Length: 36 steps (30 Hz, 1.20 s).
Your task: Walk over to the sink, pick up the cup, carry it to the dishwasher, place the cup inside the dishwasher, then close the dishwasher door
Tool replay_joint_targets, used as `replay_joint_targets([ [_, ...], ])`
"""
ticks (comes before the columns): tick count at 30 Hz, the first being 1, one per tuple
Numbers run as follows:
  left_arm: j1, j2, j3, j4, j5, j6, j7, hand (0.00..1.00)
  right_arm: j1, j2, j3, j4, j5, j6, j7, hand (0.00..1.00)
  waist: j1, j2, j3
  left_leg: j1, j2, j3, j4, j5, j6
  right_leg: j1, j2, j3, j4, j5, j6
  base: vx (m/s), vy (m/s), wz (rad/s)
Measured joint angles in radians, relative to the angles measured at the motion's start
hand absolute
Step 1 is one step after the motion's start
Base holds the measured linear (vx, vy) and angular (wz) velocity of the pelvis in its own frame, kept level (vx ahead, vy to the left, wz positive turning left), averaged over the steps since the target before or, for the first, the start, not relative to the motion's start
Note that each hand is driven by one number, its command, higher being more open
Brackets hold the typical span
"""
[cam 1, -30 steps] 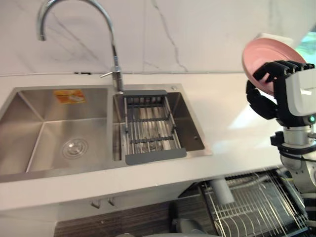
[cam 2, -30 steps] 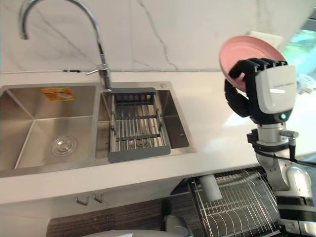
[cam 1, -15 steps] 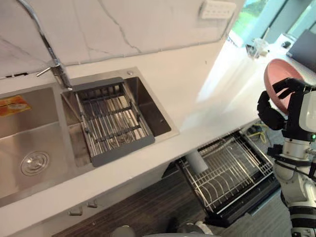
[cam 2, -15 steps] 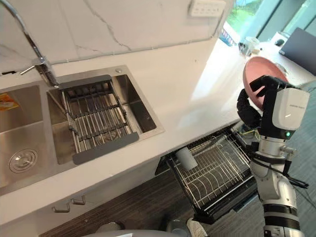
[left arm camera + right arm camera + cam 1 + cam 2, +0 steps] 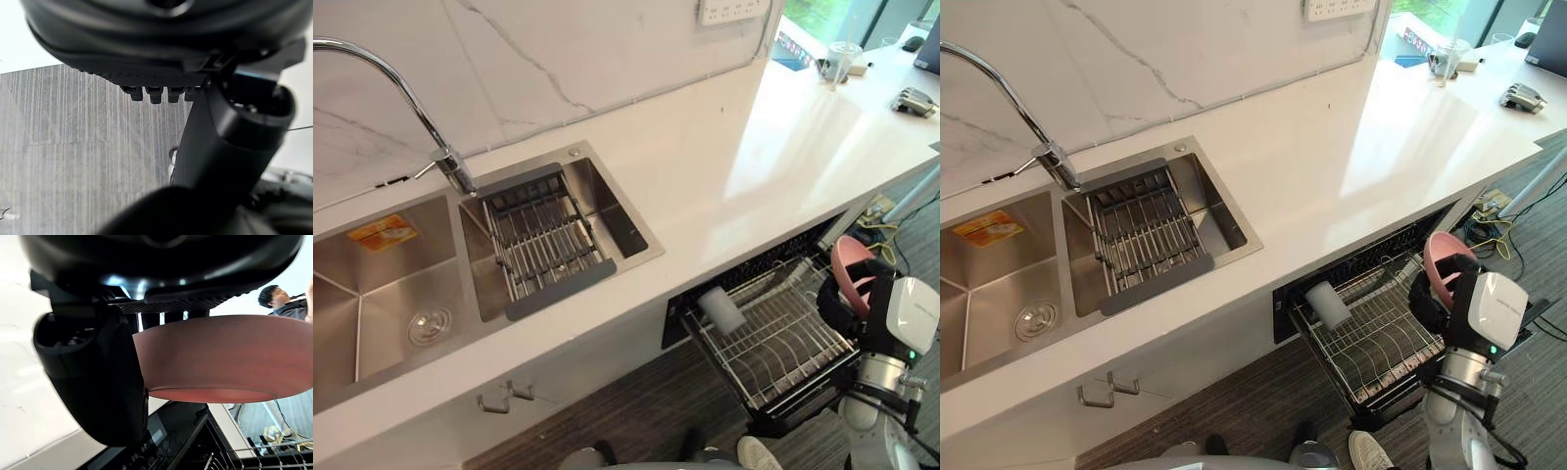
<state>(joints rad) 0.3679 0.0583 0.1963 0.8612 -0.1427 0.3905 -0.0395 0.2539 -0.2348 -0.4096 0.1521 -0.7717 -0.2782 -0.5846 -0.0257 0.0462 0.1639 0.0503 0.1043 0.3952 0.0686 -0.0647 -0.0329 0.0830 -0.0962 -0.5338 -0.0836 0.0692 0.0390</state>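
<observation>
My right hand is shut on a pink bowl, held upright on its edge just past the right end of the pulled-out dishwasher rack. In the right wrist view the thumb and fingers pinch the bowl's rim. A white cup lies on its side at the rack's left end, below the counter edge. The dishwasher door hangs open under the rack. My left hand hangs over the floor with relaxed fingers and holds nothing.
A double steel sink with a grey drain rack and a curved faucet sits in the white counter to the left. Small items stand at the counter's far right end. A person stands beyond the bowl.
The camera has swung and pulled back from the sink. My right hand has come down with the pink bowl from above the counter to the level of the dishwasher rack.
</observation>
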Motion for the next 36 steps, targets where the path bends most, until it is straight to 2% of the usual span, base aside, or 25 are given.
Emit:
replay_joint_targets([
  [3,-0.002,-0.001,-0.001,0.000,0.018,-0.002,-0.010,1.00,0.001,0.023,-0.002,0.063,0.001,0.016,-0.002,0.00,0.000,0.004,0.006,0.012,-0.006,-0.007,-0.015,0.005,0.000,0.011,-0.004,-0.008,0.000,-0.001,0.001,-0.01,0.053,0.09],
  [10,-0.023,0.000,-0.031,0.002,0.025,-0.007,-0.011,1.00,-0.023,0.040,0.036,0.174,0.045,0.062,0.034,0.00,0.010,0.033,0.026,0.010,-0.018,-0.032,-0.030,0.018,0.004,0.009,-0.016,-0.030,0.017,-0.008,0.005,0.02,0.046,0.10],
  [14,-0.039,0.002,-0.051,0.002,0.023,-0.012,-0.013,1.00,-0.112,-0.010,0.075,0.269,0.089,0.101,0.057,0.00,0.013,0.052,0.047,-0.004,-0.023,-0.046,-0.029,0.021,0.005,-0.003,-0.025,-0.043,0.032,-0.014,0.008,0.03,0.037,0.11],
  [18,-0.058,0.005,-0.056,0.002,-0.001,-0.028,-0.029,1.00,-0.192,-0.081,0.104,0.357,0.148,0.155,0.065,0.00,0.034,0.082,0.080,-0.031,-0.033,-0.055,-0.027,0.039,0.001,-0.033,-0.039,-0.050,0.050,-0.016,0.008,0.03,0.035,0.09],
  [21,-0.076,0.010,-0.077,0.002,-0.022,-0.035,-0.032,1.00,-0.256,-0.131,0.117,0.393,0.183,0.198,0.065,0.00,0.035,0.106,0.106,-0.057,-0.037,-0.061,-0.019,0.047,-0.002,-0.057,-0.048,-0.056,0.062,-0.017,0.007,0.01,0.019,0.07],
  [24,-0.082,0.020,-0.082,0.001,-0.048,-0.048,-0.036,1.00,-0.304,-0.161,0.123,0.437,0.200,0.261,0.063,0.00,0.035,0.112,0.121,-0.077,-0.038,-0.071,-0.002,0.050,-0.006,-0.068,-0.054,-0.065,0.070,-0.020,0.006,0.01,0.010,0.10],
  [25,-0.087,0.025,-0.089,0.001,-0.067,-0.049,-0.036,1.00,-0.321,-0.169,0.123,0.458,0.203,0.290,0.053,1.00,0.034,0.113,0.133,-0.082,-0.039,-0.076,0.004,0.051,-0.007,-0.069,-0.058,-0.070,0.075,-0.023,0.006,0.00,0.016,0.13],
  [31,-0.098,0.031,-0.090,0.004,-0.133,-0.039,-0.048,1.00,-0.365,-0.172,0.121,0.509,0.252,0.376,0.024,1.00,0.038,0.119,0.162,-0.101,-0.044,-0.080,0.015,0.060,-0.021,-0.088,-0.074,-0.074,0.101,-0.030,0.006,-0.03,0.032,0.05],
  [36,-0.099,0.030,-0.086,0.018,-0.133,-0.050,-0.051,1.00,-0.346,-0.124,0.118,0.487,0.281,0.377,0.022,1.00,0.034,0.118,0.163,-0.100,-0.043,-0.071,0.025,0.060,-0.022,-0.087,-0.077,-0.065,0.100,-0.034,0.012,-0.01,0.013,-0.05],
])
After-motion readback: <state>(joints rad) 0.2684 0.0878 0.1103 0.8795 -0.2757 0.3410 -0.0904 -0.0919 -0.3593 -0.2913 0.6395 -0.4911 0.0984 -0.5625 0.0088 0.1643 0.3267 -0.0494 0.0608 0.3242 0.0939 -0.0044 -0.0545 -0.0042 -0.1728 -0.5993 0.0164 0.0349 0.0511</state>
